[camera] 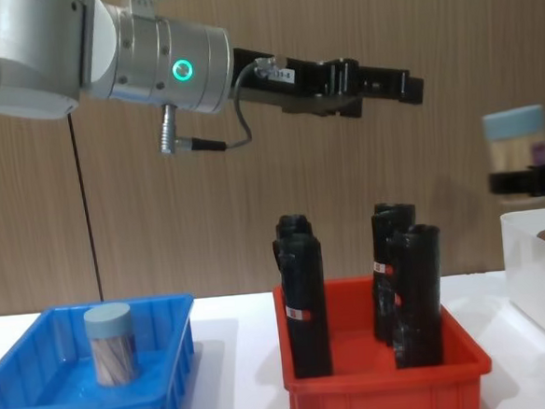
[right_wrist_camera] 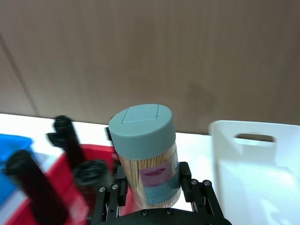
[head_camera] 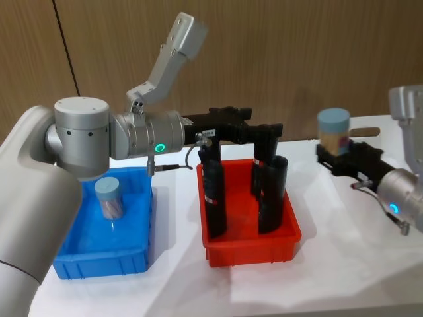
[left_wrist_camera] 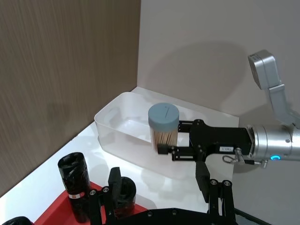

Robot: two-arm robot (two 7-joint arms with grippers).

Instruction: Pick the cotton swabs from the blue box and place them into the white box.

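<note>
One tub of cotton swabs (head_camera: pixel 109 197) with a pale blue lid stands upright in the blue box (head_camera: pixel 99 264) at the left, also seen in the chest view (camera: pixel 109 345). My right gripper (head_camera: pixel 337 155) is shut on a second tub of cotton swabs (right_wrist_camera: pixel 147 154) and holds it upright in the air at the right. The held tub (left_wrist_camera: pixel 164 124) hangs by the left side of the white box (left_wrist_camera: pixel 112 126), and above that box's left rim (camera: pixel 544 270) in the chest view. My left gripper (camera: pixel 386 89) is open and holds nothing, high above the red bin.
A red bin (head_camera: pixel 251 247) in the middle of the white table holds several tall black wrapped rolls (head_camera: pixel 215 198). The left arm stretches across above the blue box and the red bin. A wooden wall stands behind the table.
</note>
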